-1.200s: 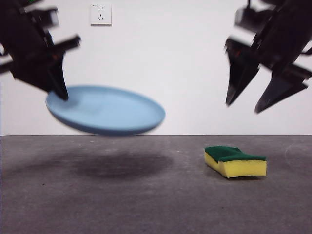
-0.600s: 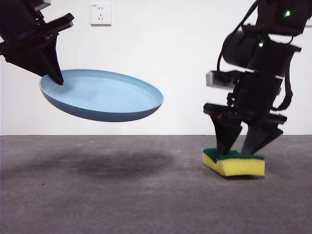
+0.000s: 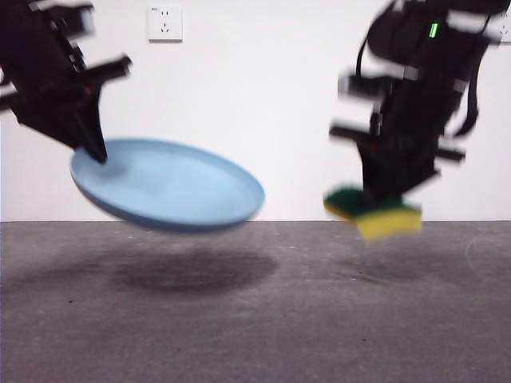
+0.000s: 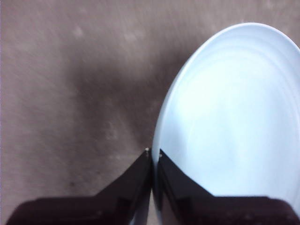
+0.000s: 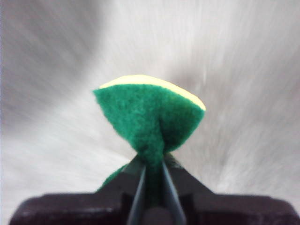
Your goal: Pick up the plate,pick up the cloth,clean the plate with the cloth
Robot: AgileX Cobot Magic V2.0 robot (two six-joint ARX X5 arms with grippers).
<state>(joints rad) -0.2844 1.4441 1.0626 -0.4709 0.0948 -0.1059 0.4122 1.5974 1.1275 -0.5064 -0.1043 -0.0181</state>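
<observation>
The light-blue plate (image 3: pixel 172 187) hangs tilted in the air at the left of the front view. My left gripper (image 3: pixel 89 148) is shut on its left rim; the left wrist view shows the jaws pinching the plate's (image 4: pixel 234 122) edge at my left gripper (image 4: pixel 153 157). The cloth is a yellow sponge with a green top (image 3: pixel 375 214). It is lifted off the table at the right, squeezed in my right gripper (image 3: pixel 391 191). In the right wrist view the sponge (image 5: pixel 150 117) is pinched between my right gripper's (image 5: pixel 152 164) jaws.
A grey table (image 3: pixel 255 319) spreads below both arms, with the plate's shadow (image 3: pixel 192 271) on it. A white wall with a socket (image 3: pixel 164 22) stands behind.
My right gripper came down onto the sponge, closed on it and lifted it off the table. The plate stayed in my left gripper.
</observation>
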